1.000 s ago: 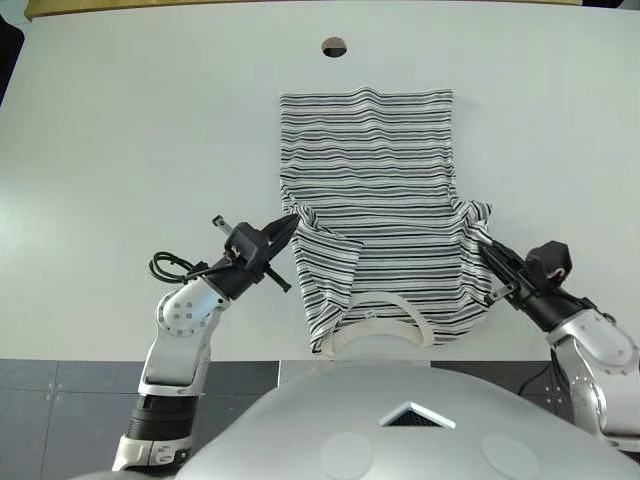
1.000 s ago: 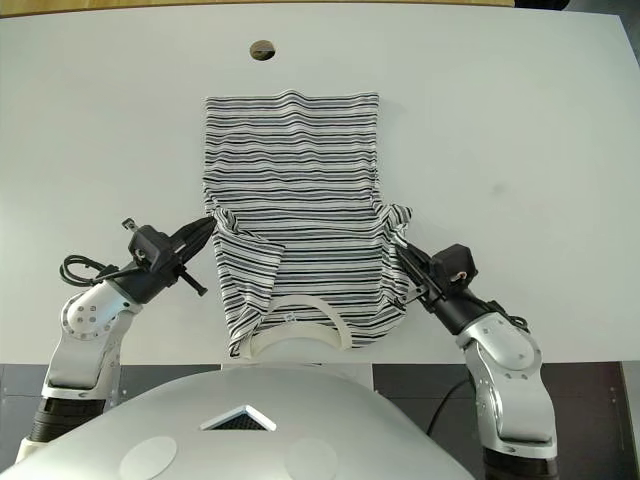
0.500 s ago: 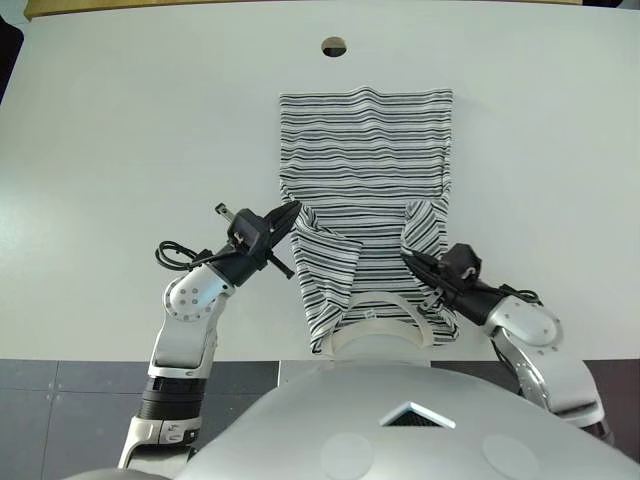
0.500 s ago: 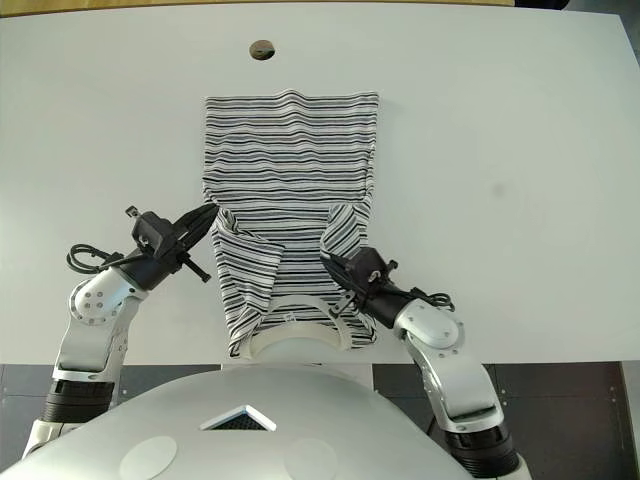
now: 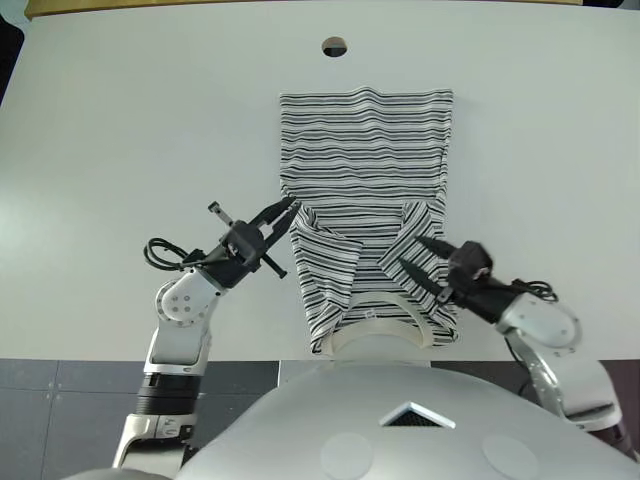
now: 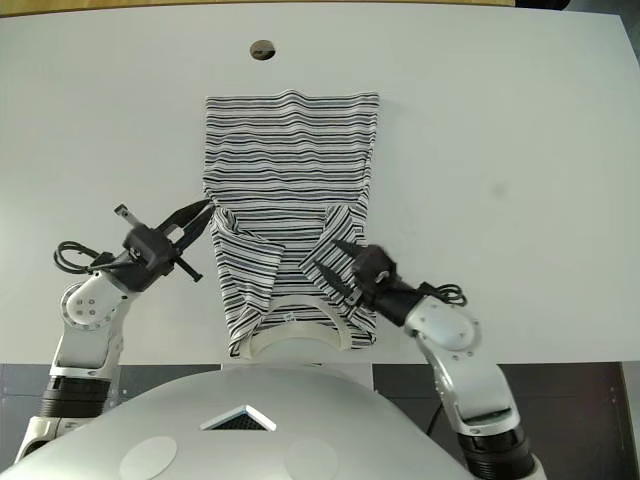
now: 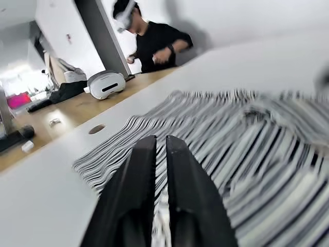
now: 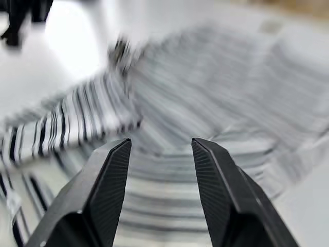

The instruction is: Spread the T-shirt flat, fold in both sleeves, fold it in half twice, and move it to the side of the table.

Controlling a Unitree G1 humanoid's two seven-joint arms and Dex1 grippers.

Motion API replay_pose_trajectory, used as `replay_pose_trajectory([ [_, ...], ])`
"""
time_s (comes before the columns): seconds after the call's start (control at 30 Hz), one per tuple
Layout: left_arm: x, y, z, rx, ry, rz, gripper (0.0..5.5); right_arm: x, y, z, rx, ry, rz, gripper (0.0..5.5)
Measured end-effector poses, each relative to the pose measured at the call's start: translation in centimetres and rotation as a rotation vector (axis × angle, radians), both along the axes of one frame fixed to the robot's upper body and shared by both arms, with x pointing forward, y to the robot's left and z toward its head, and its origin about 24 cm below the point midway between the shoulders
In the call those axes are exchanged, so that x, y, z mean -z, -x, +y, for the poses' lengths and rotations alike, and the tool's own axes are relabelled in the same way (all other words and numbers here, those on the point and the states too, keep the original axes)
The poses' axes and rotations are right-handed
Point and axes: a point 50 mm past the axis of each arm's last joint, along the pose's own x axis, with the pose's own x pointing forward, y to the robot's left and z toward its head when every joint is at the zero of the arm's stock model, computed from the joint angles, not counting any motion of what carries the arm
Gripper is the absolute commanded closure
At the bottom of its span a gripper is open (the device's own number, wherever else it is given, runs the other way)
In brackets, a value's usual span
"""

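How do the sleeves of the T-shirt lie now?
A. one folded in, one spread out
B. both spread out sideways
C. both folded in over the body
C: the left sleeve and the right sleeve both lie folded in over the T-shirt.

left gripper (image 5: pixel 287 207): fingers narrowly parted, aimed forward and inward; elbow bent, forearm angled toward centre; right gripper (image 5: pixel 409 252): jaws spread wide, aimed forward and inward; right forearm swung in toward centre
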Motion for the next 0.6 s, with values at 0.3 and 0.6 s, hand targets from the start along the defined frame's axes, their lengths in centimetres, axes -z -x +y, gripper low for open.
replay_pose_trajectory([
  [0.3, -1.5, 3.9, 1.9, 0.491, -0.485, 0.048, 3.1, 0.2, 0.3, -8.8, -0.447, 0.737, -0.232, 3.14],
  [0.6, -1.8, 3.6, 0.6, 0.766, -0.575, 0.114, 2.5, 0.0, -2.8, -10.0, -0.839, 1.013, -0.32, 2.54],
])
